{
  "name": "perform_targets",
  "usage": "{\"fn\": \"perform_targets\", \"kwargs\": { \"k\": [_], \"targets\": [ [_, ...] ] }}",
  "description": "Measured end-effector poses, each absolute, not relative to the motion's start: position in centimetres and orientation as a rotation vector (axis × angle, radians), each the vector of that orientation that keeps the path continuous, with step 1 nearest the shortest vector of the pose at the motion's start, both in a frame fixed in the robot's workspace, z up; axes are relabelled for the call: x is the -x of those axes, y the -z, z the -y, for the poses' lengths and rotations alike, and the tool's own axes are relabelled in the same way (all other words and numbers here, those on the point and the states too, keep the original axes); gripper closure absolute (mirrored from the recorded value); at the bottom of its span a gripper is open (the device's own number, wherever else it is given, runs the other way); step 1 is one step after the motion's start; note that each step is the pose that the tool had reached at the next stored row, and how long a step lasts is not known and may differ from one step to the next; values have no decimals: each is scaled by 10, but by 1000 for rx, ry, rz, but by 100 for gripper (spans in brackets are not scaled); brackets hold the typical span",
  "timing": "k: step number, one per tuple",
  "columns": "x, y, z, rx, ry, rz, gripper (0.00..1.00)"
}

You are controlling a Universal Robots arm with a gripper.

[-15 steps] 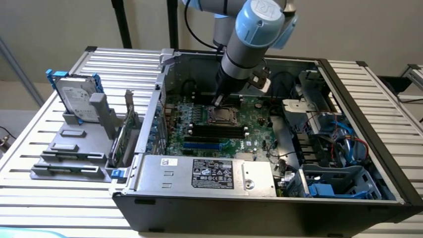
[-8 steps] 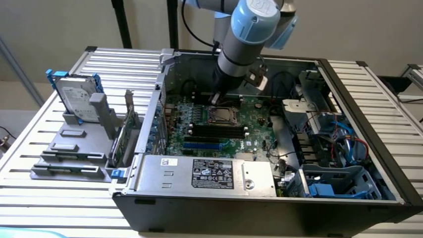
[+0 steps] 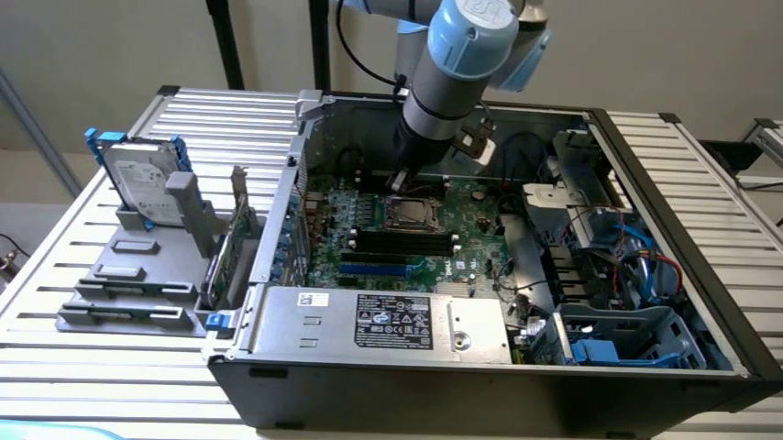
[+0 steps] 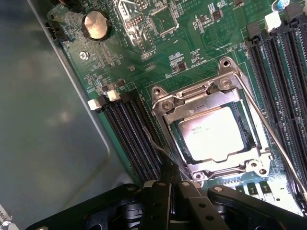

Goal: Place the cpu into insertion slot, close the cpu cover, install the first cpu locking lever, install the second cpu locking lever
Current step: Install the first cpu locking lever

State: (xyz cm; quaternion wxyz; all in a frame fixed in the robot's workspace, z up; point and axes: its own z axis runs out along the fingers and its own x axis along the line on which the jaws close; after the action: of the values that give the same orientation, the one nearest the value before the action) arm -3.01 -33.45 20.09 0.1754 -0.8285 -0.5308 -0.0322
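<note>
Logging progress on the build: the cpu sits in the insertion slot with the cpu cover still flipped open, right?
Not quite. In the wrist view the cpu cover is already closed, flat over the insertion slot, framing the cpu. The cpu does sit in the slot.

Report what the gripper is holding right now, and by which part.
Cannot be told. The gripper sits at the socket's edge by a thin wire lever; the cpu lies under the closed cpu cover.

The cpu [image 4: 215, 133], a flat square chip with a silver-grey top, lies seated in the insertion slot [image 4: 175, 136] on the green board. The cpu cover [image 4: 194, 96], a thin silvery frame, lies closed flat over it, the chip showing through its square window.
</note>
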Motion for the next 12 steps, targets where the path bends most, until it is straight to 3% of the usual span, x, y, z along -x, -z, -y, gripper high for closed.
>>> {"fn": "perform_targets", "kwargs": {
  "k": [12],
  "targets": [
    [19,-200,334,2347,90,1506,89]
  ]
}}
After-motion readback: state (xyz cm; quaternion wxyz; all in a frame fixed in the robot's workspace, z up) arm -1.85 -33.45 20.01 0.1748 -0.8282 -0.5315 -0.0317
